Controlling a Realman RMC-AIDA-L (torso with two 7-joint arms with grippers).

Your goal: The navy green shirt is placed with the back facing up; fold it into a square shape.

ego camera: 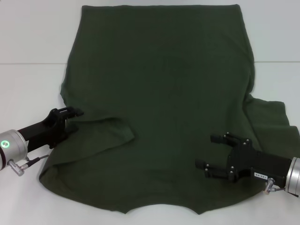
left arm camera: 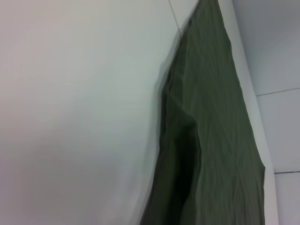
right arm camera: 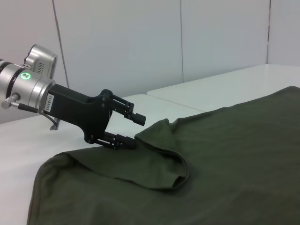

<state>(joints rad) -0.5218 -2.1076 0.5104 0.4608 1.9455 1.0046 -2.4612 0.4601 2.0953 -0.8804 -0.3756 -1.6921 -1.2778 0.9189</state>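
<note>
The large dark olive-green cotton shirt's (ego camera: pixel 159 117) neckline lay closest, its folded-in sleeve just inboard of the left gripper's (right arm camera: pixel 132 129) spread fingers, the right gripper (ego camera: pixel 215 151) also spread above the cloth

Light: bright, even, diffuse from above; no glare on the white table (ego camera: pixel 33 42).
Shadows: soft and faint, under the folded sleeve of the navy green shirt (ego camera: pixel 159 93).
Blur: left wrist view smeared along the cloth edge.
Focus: head and right wrist views sharp.
</note>
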